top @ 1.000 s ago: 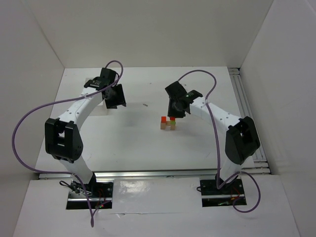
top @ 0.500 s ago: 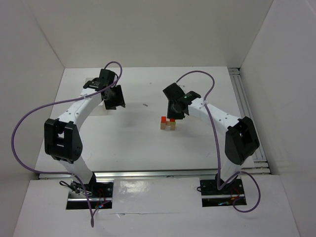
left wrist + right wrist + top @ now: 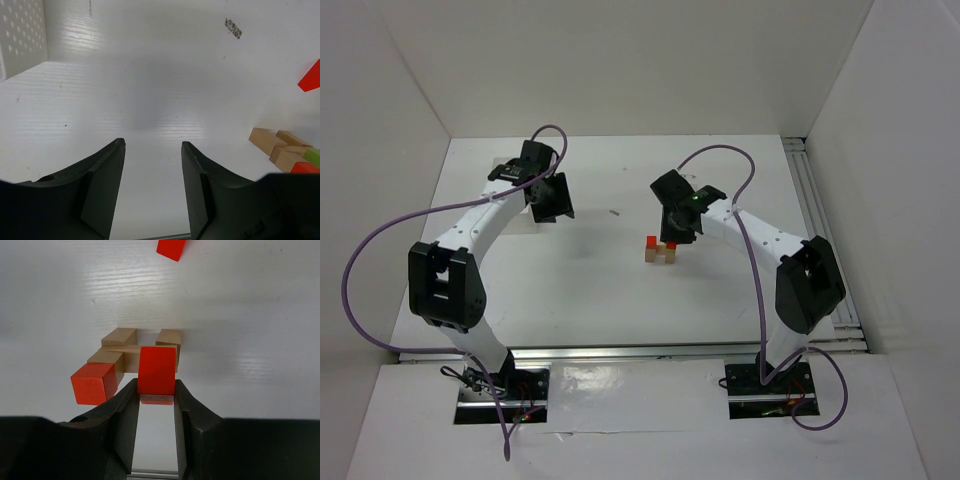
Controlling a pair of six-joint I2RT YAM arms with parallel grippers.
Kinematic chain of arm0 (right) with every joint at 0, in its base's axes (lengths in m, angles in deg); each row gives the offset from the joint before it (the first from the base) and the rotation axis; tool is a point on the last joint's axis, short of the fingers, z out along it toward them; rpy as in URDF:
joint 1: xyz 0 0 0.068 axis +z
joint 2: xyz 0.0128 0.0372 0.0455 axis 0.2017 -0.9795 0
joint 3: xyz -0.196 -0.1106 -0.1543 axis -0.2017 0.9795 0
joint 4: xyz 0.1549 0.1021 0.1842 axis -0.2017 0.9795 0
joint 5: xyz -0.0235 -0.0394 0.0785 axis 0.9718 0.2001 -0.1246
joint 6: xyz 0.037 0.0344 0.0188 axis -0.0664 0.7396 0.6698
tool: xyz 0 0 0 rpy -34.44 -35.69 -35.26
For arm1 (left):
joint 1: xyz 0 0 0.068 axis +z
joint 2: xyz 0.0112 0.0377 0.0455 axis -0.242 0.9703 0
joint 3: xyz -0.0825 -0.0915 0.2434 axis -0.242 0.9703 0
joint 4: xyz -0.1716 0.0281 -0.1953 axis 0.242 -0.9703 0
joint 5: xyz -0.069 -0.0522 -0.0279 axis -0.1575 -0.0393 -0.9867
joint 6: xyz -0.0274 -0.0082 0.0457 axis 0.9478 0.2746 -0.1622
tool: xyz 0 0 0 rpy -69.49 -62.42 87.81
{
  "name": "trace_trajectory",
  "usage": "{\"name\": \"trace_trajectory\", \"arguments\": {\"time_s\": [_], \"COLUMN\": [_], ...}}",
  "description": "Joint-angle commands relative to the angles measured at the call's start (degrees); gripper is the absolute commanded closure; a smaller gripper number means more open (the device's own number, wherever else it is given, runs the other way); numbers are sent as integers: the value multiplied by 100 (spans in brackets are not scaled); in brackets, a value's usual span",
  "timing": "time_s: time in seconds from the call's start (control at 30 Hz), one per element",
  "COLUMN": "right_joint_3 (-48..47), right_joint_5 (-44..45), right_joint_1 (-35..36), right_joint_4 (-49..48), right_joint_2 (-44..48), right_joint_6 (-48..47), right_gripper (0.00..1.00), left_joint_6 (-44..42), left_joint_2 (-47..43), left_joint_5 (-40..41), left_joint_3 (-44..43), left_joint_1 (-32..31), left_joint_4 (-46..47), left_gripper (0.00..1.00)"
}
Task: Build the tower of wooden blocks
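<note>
Two arms in the top view, over a white counter (image 3: 570, 290). The left end effector (image 3: 554, 205) hangs at the far left, well apart from the blocks; I can't tell its state from here. The right end effector (image 3: 672, 238) sits directly over the small wood block tower (image 3: 660, 256), a low cluster of tan bare-wood blocks near mid-counter with a red wooden cube (image 3: 651, 242) at its left end.

Left wrist view: the left end effector (image 3: 152, 150) is spread, with only bare counter between its black fingers (image 3: 102, 185). A white perforated box (image 3: 22, 35) shows at the upper left. At the right edge I see tan blocks (image 3: 275, 144) with a lime green block (image 3: 313, 156) just beside them.

Right wrist view: the right end effector (image 3: 156, 385) is pinching a red rectangular wooden block (image 3: 156, 370), held upright just over the near side of the tan cluster (image 3: 131, 347). I can't tell whether it touches. The red cube (image 3: 94, 383) sits on the cluster's left block. A loose red block (image 3: 171, 247) lies apart at the top edge.
</note>
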Motion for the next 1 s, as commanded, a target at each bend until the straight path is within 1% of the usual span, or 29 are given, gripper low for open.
{"name": "trace_trajectory", "arguments": {"time_s": [0.0,0.9,0.97], "right_joint_3": [17,-36,-36], "right_joint_5": [158,105,158], "right_joint_1": [58,110,110], "right_joint_4": [97,-17,-17], "right_joint_2": [-20,-134,-134], "right_joint_6": [60,-46,-46], "right_gripper": [80,80,77], "left_joint_6": [-77,-77,-77], "left_joint_2": [-288,-288,-288], "left_joint_5": [-69,-69,-69], "left_joint_3": [34,34,34], "left_joint_1": [32,32,32], "left_joint_4": [127,127,127], "left_gripper": [39,39,39]}}
